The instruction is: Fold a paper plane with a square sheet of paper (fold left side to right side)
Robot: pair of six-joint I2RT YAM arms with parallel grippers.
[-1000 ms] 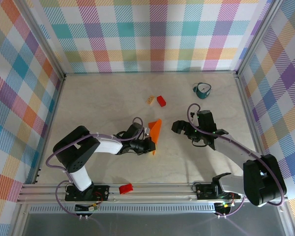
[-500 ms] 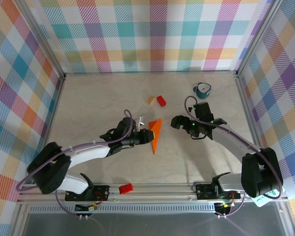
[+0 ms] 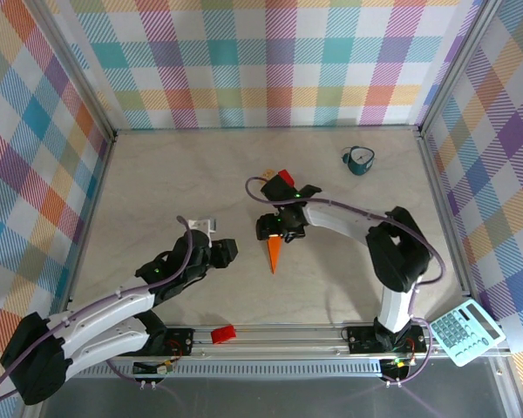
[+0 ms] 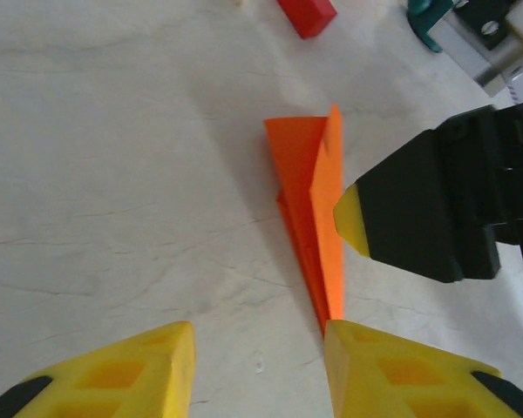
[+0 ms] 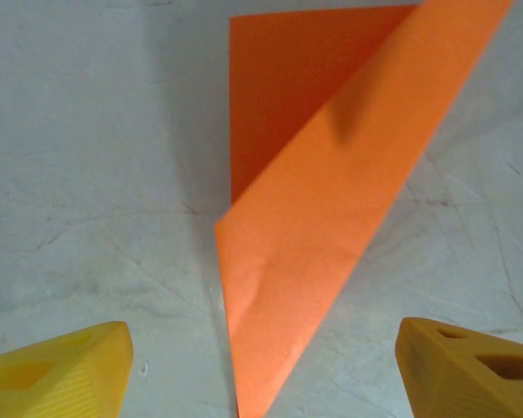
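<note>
Now the folded orange paper [image 3: 275, 252] lies just below centre in the top view, a narrow wedge pointing down-frame with one flap lifted. The right gripper [image 5: 261, 348] hovers over it, jaws wide apart, holding nothing. The left gripper [image 4: 257, 341], lower left of it, is parted and empty.

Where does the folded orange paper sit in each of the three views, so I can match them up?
Top external: the folded orange paper lies mid-picture, its point toward the bottom edge and its wide end under the right hand.
Left wrist: the paper is at centre, with that hand's black body to its right.
Right wrist: the paper is at centre, between the yellow fingers.
Shared landmark: the right hand.
</note>
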